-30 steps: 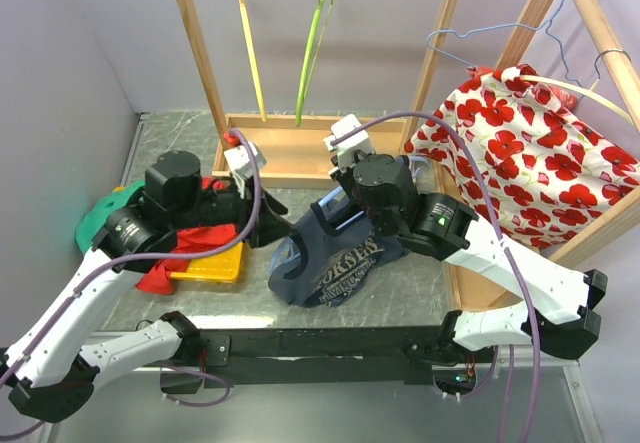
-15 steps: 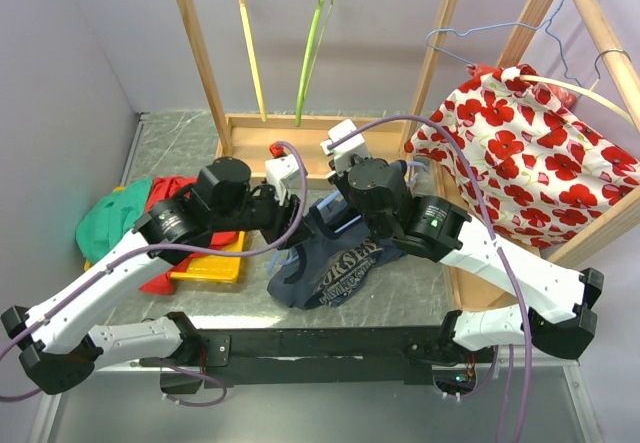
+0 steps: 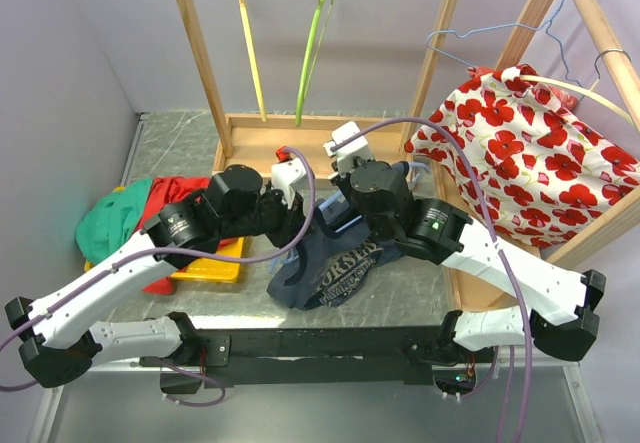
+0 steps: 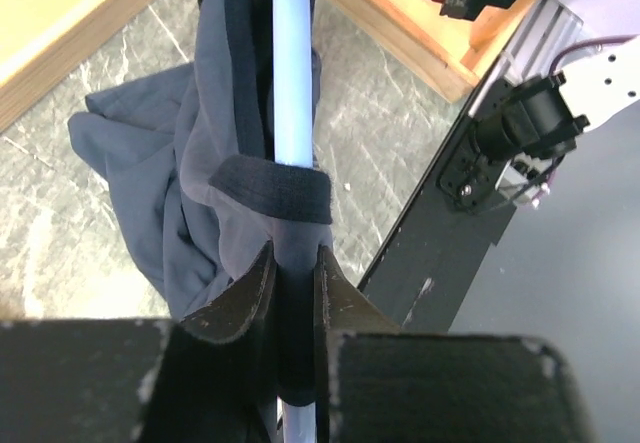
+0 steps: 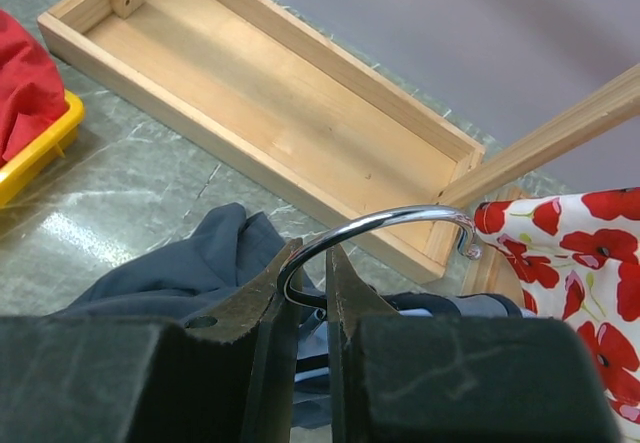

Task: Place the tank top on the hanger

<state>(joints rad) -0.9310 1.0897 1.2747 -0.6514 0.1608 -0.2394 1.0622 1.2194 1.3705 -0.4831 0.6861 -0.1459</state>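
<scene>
The tank top [image 4: 150, 163] was pinched in the left jaws. They were clenched on its dark fabric just below the spot where one strap looped round the light blue arm of the hanger [image 4: 293, 63], and the arm ran on through the grip under the cloth. The right jaws were clamped on the base of the hanger's chrome hook [image 5: 400, 213], which curved free above them. Beyond both grips, the rest of the shirt lay bunched near the middle of the desk [image 3: 170, 133], toward its near edge, with the lettering facing up.

The likeliest trouble seemed to be the strap sliding back off the arm's end, dragged by the weight of the bunched cloth if the hanger were lifted. The thin, smooth hook might also pivot in the right jaws and let the hanger swing. Whether the second strap was on could not be told.

Toward the left edge, a yellow tray [image 3: 215, 263] carried a red garment [image 3: 155, 278], with a green garment [image 3: 105, 225] beside it. At the right edge hung a poppy-print garment [image 3: 540, 163], on a wooden rack.
</scene>
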